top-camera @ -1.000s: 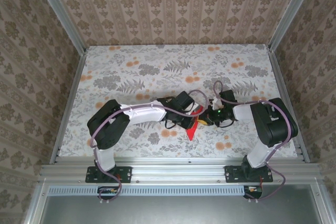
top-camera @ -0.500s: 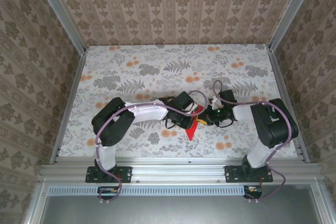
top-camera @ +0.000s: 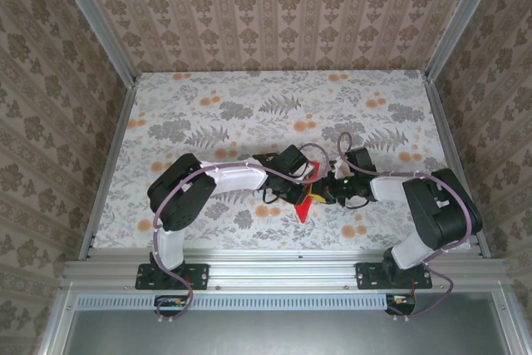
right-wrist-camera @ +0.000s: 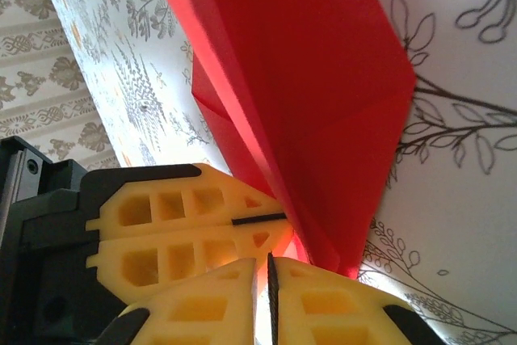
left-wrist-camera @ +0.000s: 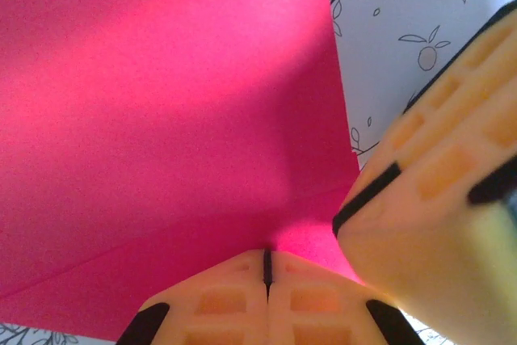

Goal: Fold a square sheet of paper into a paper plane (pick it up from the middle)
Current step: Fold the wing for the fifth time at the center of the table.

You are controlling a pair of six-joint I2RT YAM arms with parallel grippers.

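The folded paper (top-camera: 303,209) is laid at the near middle of the table (top-camera: 374,89), its long axis run past the meeting grippers toward the near edge. The left gripper (left-wrist-camera: 266,268) is pressed together and the right gripper (right-wrist-camera: 270,276) nearly closed, about midway along it. Whether paper is pinched cannot be told.

On the table (top-camera: 208,114), about midway across and near the front edge: paper (top-camera: 303,208), narrow end toward the front. About midway along it, left gripper (left-wrist-camera: 266,268) on the left, tips pinched on it; right gripper (right-wrist-camera: 271,272) just beside, on the right, touching the paper's corner.
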